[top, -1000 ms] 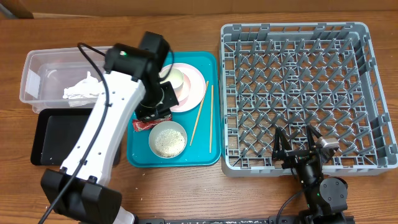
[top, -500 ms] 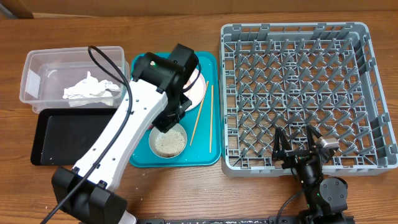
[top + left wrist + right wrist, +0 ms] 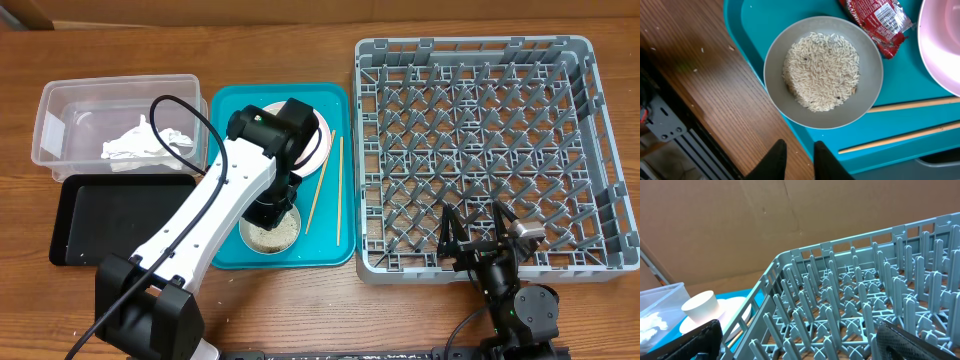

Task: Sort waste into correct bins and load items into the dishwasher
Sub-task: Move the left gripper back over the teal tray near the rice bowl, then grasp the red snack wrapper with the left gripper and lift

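One second of travel had carried the left arm from the tub side of the teal serving tray [image 3: 752,25] to its near end, where the left gripper [image 3: 800,149] hung above the pale grey-blue bowl [image 3: 774,70], fingers a little apart and holding nothing. Off to the right, at the near rim of the grey dish rack [image 3: 470,45], the right gripper [image 3: 472,224] had not stirred, its fingers spread wide and empty. The shift suggested the rice was next: the bowl, heaped in the middle with loose white rice grains [image 3: 821,70], would probably need emptying into a bin before it could go to the rack. Just beyond the bowl lay the crumpled white-and-red foil wrapper [image 3: 875,20], on the serving tray and not yet binned. Two wooden chopsticks [image 3: 912,105] lay alongside on the tray's right side. Farther back, the round pink plate [image 3: 940,45] carried the small white cup [image 3: 702,307]. Left of the serving tray, the shallow black tray [image 3: 100,220] sat bare. Behind it, the clear plastic tub [image 3: 50,110] held only a crumpled white wad [image 3: 140,145] that looked like tissue. Nothing stood among the rack's pegs, so none of the loading had been done.
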`<state>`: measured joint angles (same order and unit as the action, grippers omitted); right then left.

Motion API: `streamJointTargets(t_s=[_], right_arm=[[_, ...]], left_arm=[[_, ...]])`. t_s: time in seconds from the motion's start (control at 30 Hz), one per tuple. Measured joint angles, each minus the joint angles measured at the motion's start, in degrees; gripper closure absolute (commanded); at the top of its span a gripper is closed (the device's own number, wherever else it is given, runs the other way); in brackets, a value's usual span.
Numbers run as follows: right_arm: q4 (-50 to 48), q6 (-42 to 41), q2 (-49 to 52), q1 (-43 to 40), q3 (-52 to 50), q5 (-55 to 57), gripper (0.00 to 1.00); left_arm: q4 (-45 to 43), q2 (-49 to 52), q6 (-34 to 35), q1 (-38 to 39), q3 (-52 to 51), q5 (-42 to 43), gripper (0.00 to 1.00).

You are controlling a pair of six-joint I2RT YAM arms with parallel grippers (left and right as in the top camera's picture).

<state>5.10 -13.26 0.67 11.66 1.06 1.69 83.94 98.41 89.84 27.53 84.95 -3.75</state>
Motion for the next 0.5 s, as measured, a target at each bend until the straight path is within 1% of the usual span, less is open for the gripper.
streamJointTargets(t_s=[0.13, 0.2, 0.23, 0.4, 0.5], right_arm=[[0.0, 0.0, 0.0, 0.0, 0.0, 0.0, 0.00], [0.0, 0.0, 0.0, 0.0, 0.0, 0.0, 0.00], [0.0, 0.0, 0.0, 0.0, 0.0, 0.0, 0.00], [0.0, 0.0, 0.0, 0.0, 0.0, 0.0, 0.00], [0.0, 0.0, 0.0, 0.0, 0.0, 0.0, 0.00]], left_arm=[[-2.7, 0.0, 0.5, 0.0, -1.0, 0.0, 0.71], [-3.8, 0.0, 0.7, 0.0, -1.8, 0.0, 0.66], [-4.3, 0.0, 0.7, 0.0, -2.5, 0.0, 0.65], [-5.2, 0.0, 1.8, -1.0, -4.0, -0.8, 0.65], [-5.4, 0.0, 2.0, -4.5, -4.0, -0.8, 0.64]])
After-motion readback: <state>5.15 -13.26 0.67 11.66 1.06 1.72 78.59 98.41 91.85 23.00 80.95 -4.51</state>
